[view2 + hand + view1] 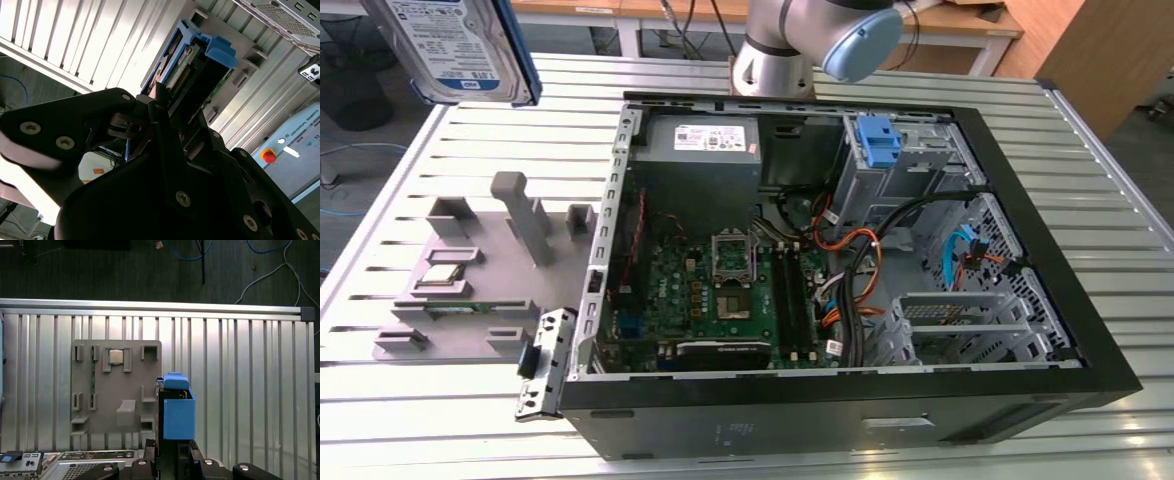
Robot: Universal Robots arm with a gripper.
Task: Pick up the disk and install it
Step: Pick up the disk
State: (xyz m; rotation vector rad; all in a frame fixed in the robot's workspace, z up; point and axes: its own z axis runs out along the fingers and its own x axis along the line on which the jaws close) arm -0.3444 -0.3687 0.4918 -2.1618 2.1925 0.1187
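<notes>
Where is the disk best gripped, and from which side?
Probably the disk at the end opposite its blue handle, pinched across its two flat faces, as the gripper holds it: the body is thin and flat, and the handle end is free.

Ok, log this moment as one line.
gripper: shut on disk | disk: aloft above table | case: open, disk not installed

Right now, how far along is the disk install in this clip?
Done: the disk is picked up and hangs in the air above the slatted table, beside the grey fixture plate. In hand: the gripper is shut on it, with the blue carrier end pointing away. Left: the install itself, since the disk is outside the open computer case, well apart from its drive cage.
</notes>
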